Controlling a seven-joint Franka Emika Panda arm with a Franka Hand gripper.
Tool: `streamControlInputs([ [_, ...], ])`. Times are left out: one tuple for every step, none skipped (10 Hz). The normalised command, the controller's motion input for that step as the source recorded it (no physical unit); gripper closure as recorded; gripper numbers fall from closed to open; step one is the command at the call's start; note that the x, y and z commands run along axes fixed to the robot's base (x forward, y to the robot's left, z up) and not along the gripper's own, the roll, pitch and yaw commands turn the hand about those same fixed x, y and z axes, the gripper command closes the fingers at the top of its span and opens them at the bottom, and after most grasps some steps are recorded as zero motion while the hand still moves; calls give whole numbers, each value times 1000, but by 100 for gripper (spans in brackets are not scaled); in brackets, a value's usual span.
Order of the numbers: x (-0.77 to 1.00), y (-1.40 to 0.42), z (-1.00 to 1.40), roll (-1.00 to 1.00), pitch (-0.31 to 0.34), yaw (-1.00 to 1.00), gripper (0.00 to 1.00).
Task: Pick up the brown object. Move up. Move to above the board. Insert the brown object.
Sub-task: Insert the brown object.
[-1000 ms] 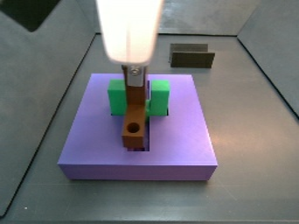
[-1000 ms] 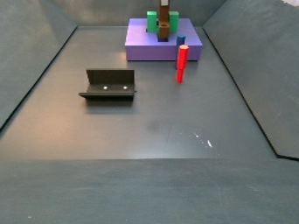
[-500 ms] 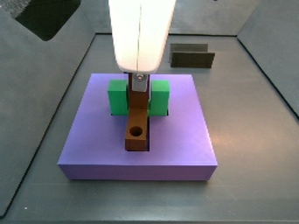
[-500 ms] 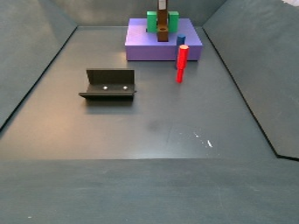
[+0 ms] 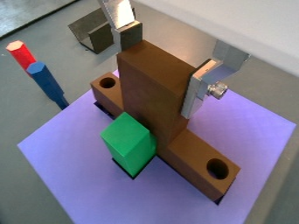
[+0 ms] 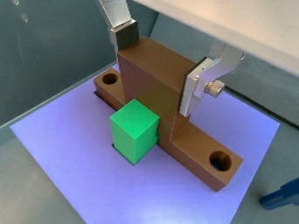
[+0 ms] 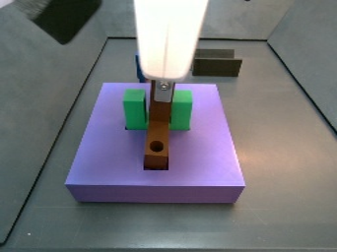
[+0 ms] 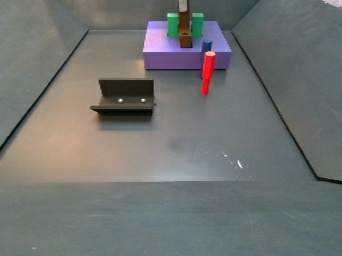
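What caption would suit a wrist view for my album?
The tool straddles the brown bar's upright block, seated in the purple board beside a green block.

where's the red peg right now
In a side view the red peg stands upright on the floor just off the purple board's corner, apart from the gripper over the board.

White arm; claw: silver plates, dark pads (screw visible).
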Motion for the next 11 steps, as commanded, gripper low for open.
streamControlInputs([
  [31,51,-74,0,0,0,100],
  [-29,0,-214,-13,-70,0,100],
  [-203,0,-217,-99,-204,0,100],
  [-360,0,-14,-177,-343,0,100],
  [-417,-31,71,-224,-500,0,100],
  [-431,-54,111,-209,-500,0,100],
  [-389,-31,6,-220,-500,0,100],
  [-214,-40,0,-80,-401,0,100],
  [-163,0,-109,0,-170,0,100],
  [0,0,-111,69,0,0,100],
  [100,0,-71,116,203,0,100],
])
